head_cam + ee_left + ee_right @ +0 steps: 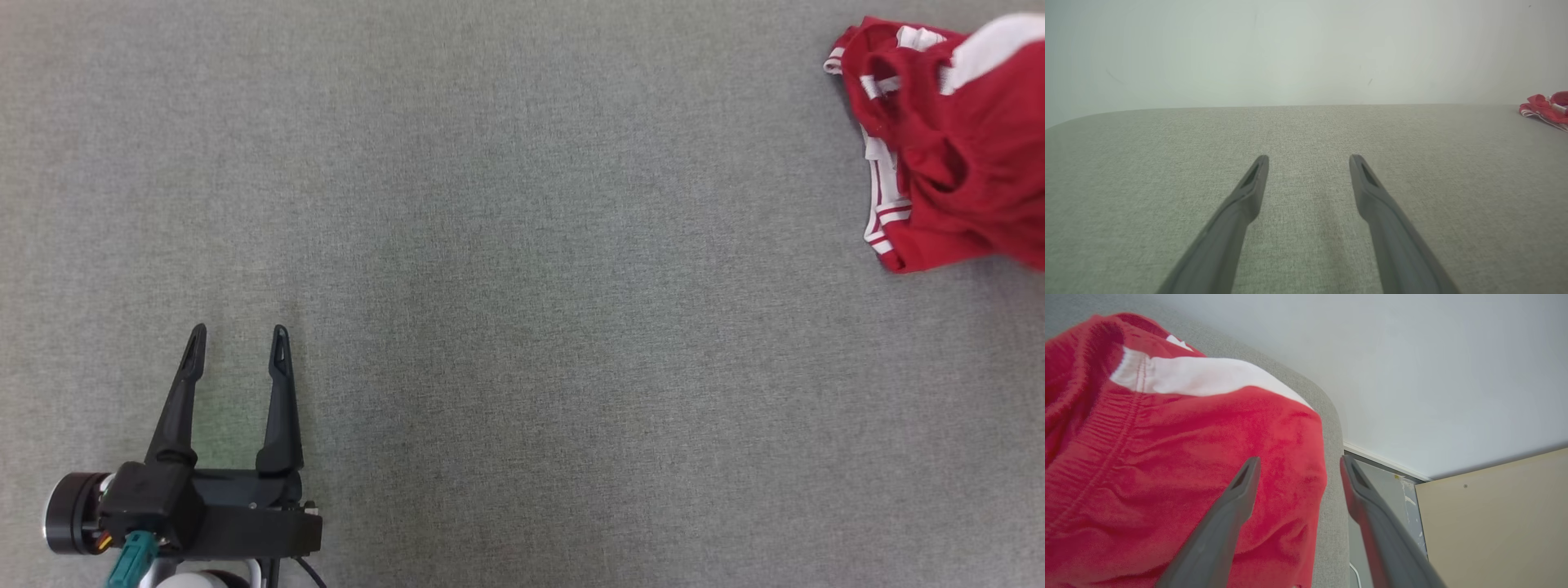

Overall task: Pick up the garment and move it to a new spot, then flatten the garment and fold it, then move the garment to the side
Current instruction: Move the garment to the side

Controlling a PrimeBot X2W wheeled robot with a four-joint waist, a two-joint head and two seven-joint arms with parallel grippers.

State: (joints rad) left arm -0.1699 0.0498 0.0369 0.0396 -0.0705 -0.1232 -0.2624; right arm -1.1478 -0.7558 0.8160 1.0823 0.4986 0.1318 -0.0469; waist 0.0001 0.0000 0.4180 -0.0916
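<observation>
Nearest me, at the lower left of the head view, my left tool (239,328) sits released, its two dark fingers spread above the grey fabric-covered counter (522,327) and grasping nothing. Farther off, at the counter's far right near its edge, lies the crumpled red garment (955,163) with white stripes. My right tool (1300,458) hangs over the garment's edge, fingers apart, clasping nothing. Beyond is a pale wall (1412,355).
</observation>
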